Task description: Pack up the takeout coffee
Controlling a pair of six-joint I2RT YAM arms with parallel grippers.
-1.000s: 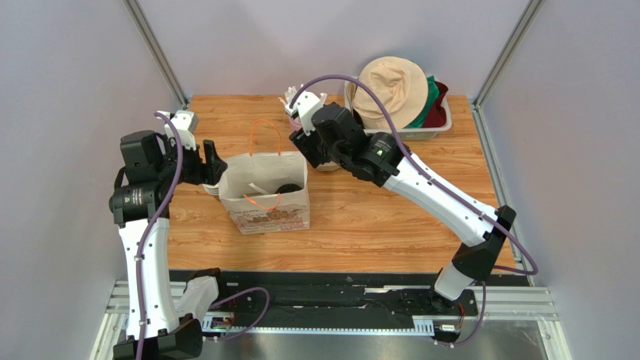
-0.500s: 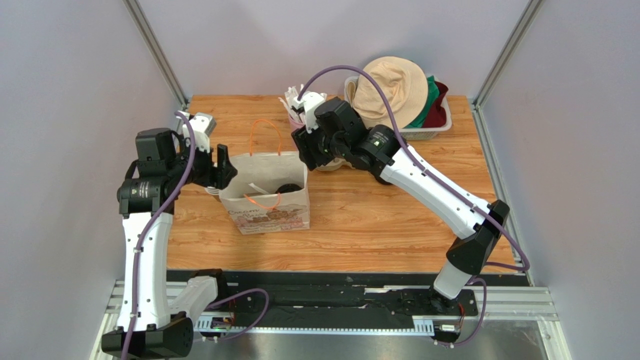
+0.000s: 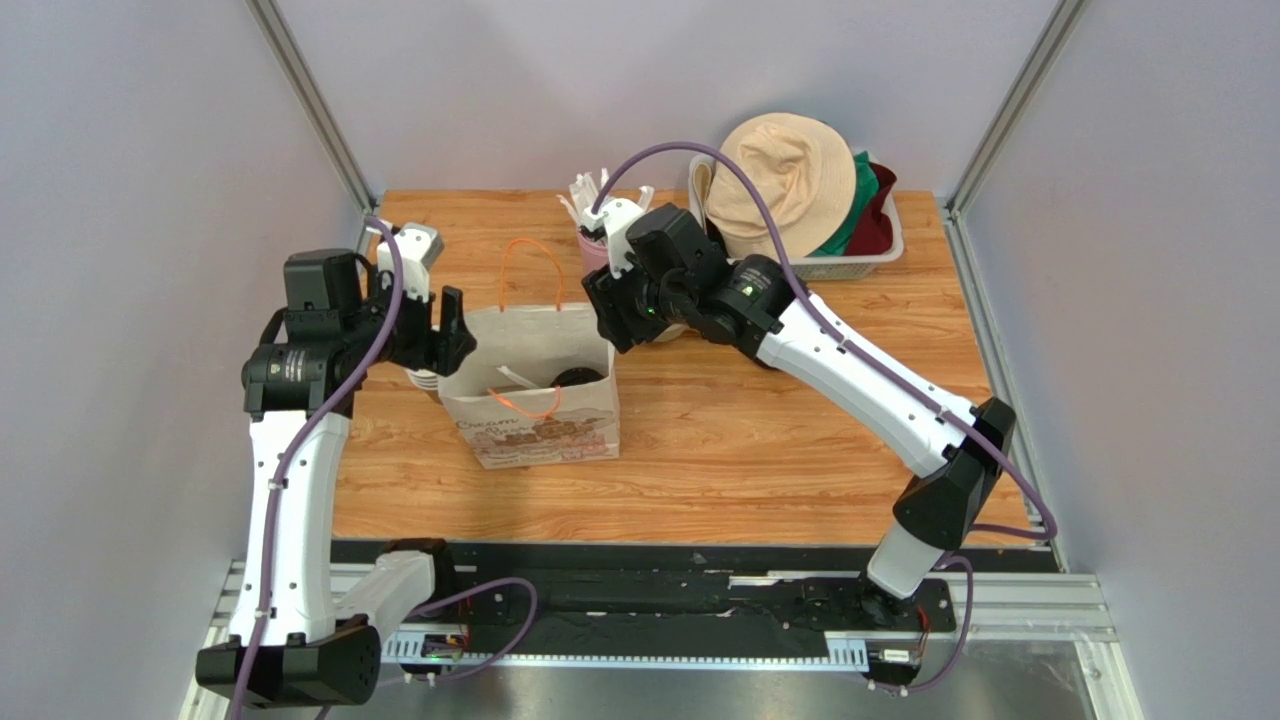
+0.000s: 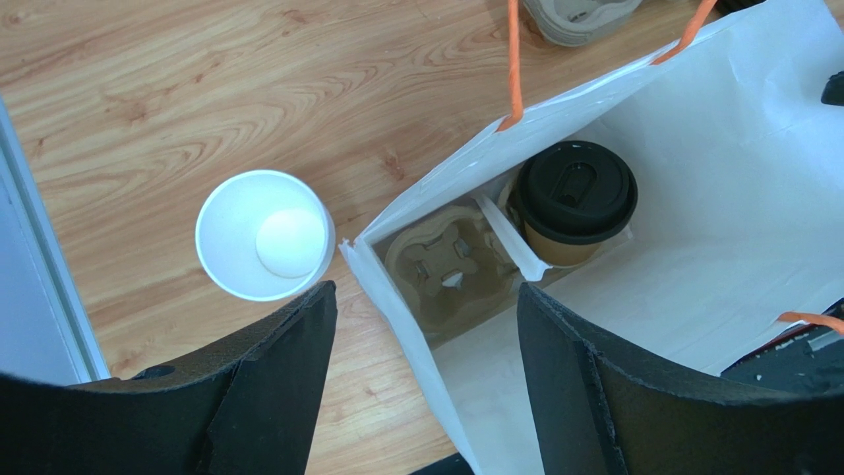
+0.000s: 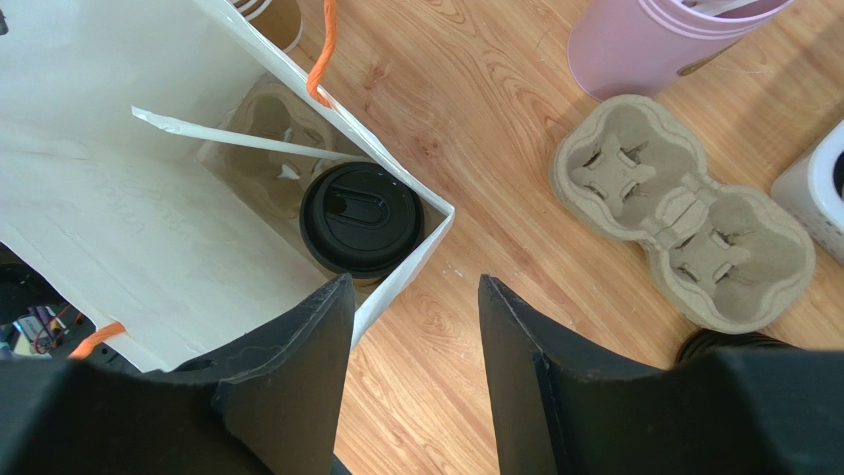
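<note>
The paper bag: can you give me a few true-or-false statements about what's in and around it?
The lidded coffee cup sits inside the paper bag. True.
Both slots of the cup carrier in the bag are filled. False: the slot beside the coffee is empty.
A lidless cup stands on the table outside the bag. True.
The right tool grips the coffee. False: it is open, holding nothing.

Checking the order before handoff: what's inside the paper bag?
A pulp carrier sits in the paper bag, holding the black-lidded takeout coffee in one slot; its other slot is empty. The lid hides the cup's contents; the carrier covers the bag floor beneath.
</note>
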